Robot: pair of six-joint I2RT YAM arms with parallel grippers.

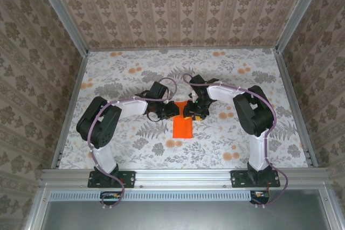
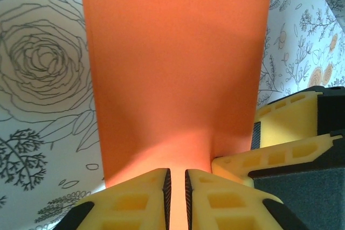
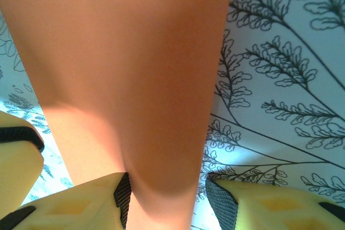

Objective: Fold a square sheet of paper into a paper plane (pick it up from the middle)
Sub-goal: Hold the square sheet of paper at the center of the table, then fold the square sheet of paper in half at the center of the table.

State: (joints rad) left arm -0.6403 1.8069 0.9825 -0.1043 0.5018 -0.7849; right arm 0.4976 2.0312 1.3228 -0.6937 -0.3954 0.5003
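Top external: both arms meet over the middle of the tabletop (image 1: 124,68). The square sheet of paper (image 1: 183,127) sits between them as a narrow orange strip running toward the near edge. It looks doubled over on itself, though this view is too coarse to confirm a crease.

Left wrist: the left hand (image 2: 176,179) is nearly closed over the sheet's edge, with orange showing in the thin slot between its fingers. The rest of the sheet fans out ahead of it.

Right wrist: the right hand (image 3: 170,197) is partly spread and straddles the sheet. One pad (image 3: 123,197) touches the paper. The other pad (image 3: 220,203) stands clear of it, with the printed tabletop visible in the gap. The hand is around the paper but not clamping it.

Risks, as judged from here:
- Once the left hand closes, the sheet will hang on a single narrow pinch, so any sideways pull from the left hand could make it pivot or slip, and the fold line would skew.
- If the right hand closes on the bowed section, it could set a crease off-centre or crumple the paper.
- The two hands sit just beside each other, so a small misjudged move could knock their fingers together.
- Pulling the hands in opposite directions could tear paper this thin.
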